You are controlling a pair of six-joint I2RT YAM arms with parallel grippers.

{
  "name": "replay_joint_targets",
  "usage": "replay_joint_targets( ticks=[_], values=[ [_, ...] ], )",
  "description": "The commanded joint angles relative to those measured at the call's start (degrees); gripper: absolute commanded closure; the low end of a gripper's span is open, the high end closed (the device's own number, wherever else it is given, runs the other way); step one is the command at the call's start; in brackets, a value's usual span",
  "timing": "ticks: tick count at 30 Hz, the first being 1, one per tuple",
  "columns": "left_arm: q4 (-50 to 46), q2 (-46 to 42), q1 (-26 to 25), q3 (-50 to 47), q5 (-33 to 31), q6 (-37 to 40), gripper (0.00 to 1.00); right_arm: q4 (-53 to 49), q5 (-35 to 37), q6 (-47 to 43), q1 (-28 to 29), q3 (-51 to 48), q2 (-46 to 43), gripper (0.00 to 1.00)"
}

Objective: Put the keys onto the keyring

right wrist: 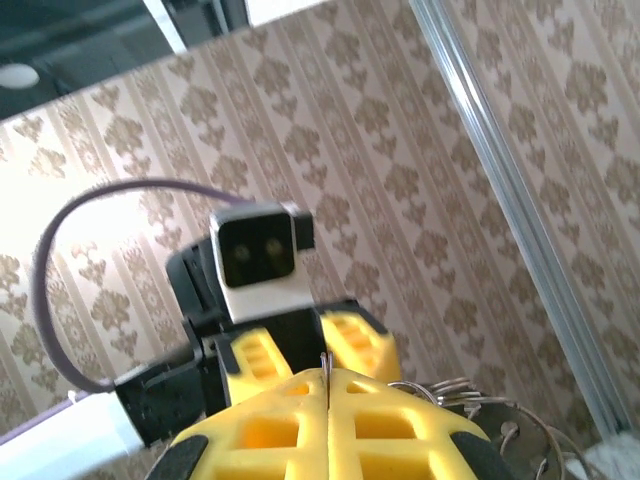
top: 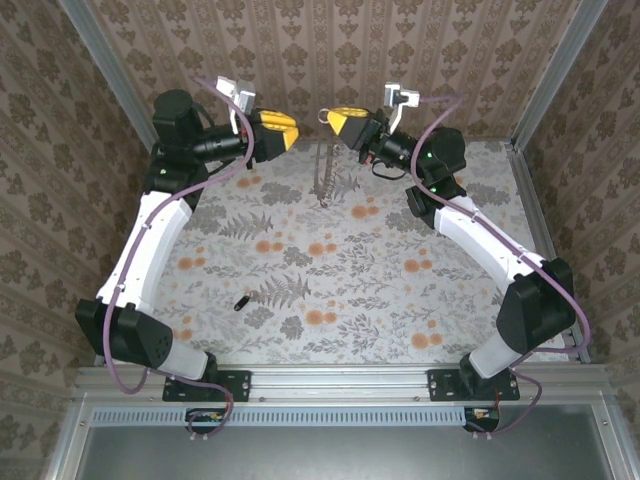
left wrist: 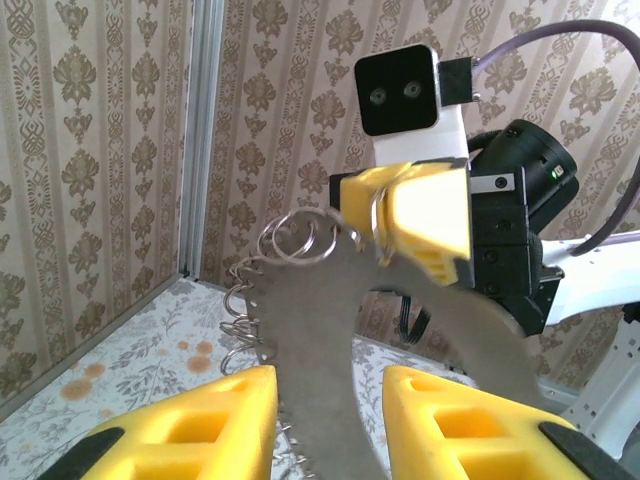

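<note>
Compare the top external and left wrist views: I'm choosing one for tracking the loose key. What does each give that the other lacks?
Top external: the small dark key lying on the floral table, well apart from both arms. Left wrist: the toothed rim of the keyring up close, running between the left arm's fingers, which stand open, plus small wire rings near its top. Both: the right arm's fingers, shut, with the keyring hanging from them.
</note>
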Motion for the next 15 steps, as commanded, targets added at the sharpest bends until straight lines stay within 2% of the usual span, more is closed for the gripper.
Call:
replay_joint_targets(
  ticks=[1,6,15],
  values=[
    [4.1,0.5,-1.5,-0.2,-0.6,-2.7,0.67,13.2,5.5,4.9,0.6,-0.5,1.2,1.00],
    [8.2,1.8,-2.5,-0.4,-1.1,-6.3,0.67,18.0,7.1,7.9,1.3,-0.4,3.4,1.00],
    [8.2,4.8,-5.3,2.8,-2.8,-6.2,0.67,22.6,9.6,12.1,2.9,-1.0,6.6,1.00]
  ],
)
